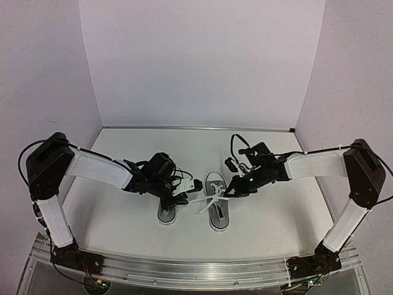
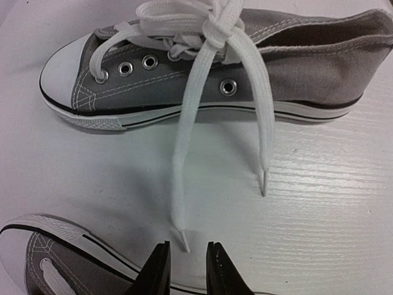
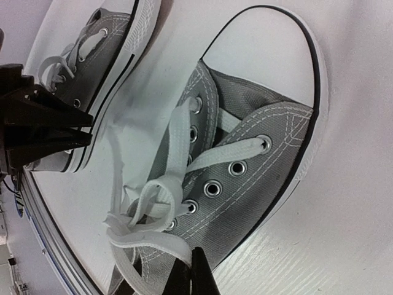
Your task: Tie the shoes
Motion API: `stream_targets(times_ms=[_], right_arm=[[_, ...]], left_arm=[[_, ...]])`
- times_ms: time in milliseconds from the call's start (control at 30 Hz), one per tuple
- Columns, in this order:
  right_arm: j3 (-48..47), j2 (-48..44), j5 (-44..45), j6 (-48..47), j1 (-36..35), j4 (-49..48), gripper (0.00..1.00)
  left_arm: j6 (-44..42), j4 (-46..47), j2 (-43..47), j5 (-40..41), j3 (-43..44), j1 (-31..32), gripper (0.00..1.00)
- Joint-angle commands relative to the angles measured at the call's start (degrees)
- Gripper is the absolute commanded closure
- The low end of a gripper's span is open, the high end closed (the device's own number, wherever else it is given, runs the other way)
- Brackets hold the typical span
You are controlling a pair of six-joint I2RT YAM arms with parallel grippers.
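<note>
At centre of table (image 1: 288, 215), shoes (image 1: 220, 218) lying side by side. Am hovering my left gripper (image 2: 187, 273), fingers (image 2: 156, 273) slightly apart, at loose lace end (image 2: 182, 236). It looks soft, light and floppy, so am aiming near stiff tip. Right gripper (image 3: 195, 273) pressing together beside knot (image 3: 140, 212).

Shoes (image 2: 307, 67): showing matt grey woven canvas with pale stitched thread.
Toe caps (image 3: 264, 55): looking like smooth white rubber, giving off a faint sheen.
Soles (image 2: 295, 114): showing white rubber, turning finely ribbed near the toe.
Laces (image 2: 184, 153): reading as flat white woven cloth, matt, their tips looking plastic-sheathed.
Eyelets (image 2: 228, 86): gleaming as bright metal rings.
Worktop (image 2: 331, 209): showing white paint over a fine wood-like grain, catching a soft gloss.
Left tool (image 2: 187, 258): its fingers (image 2: 156, 273) looking like matt black plastic.
Right tool (image 3: 189, 273): looking dark and matt as well.
Arm shells (image 1: 98, 167): looking like smooth white plastic.
Rail (image 1: 196, 270): shining as brushed metal.
</note>
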State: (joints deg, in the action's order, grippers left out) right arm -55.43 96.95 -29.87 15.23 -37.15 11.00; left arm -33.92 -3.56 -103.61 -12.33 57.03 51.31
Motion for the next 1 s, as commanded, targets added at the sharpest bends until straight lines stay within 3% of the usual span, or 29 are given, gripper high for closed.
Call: stream_targets(times_ms=[0, 233, 633, 967], right_arm=[[1.47, -1.24, -2.28, 0.57, -0.42, -2.39, 1.0], [2.87, -1.81, -1.6, 2.08, -1.19, -4.46, 1.0], [-0.4, 2.37, 0.37, 3.16, -2.27, -7.03, 1.0], [-2.79, 5.24, -0.57, 3.11, -2.42, -7.49, 1.0]], left_arm=[[1.74, 3.25, 3.43, -6.6, 4.07, -0.32, 0.73], [2.25, 9.34, 4.09, -9.28, 5.41, -0.46, 0.6], [-1.08, 8.0, -3.13, -8.74, 13.33, -0.82, 0.6], [-8.44, 5.16, -5.93, -14.69, 13.77, -2.17, 0.6]])
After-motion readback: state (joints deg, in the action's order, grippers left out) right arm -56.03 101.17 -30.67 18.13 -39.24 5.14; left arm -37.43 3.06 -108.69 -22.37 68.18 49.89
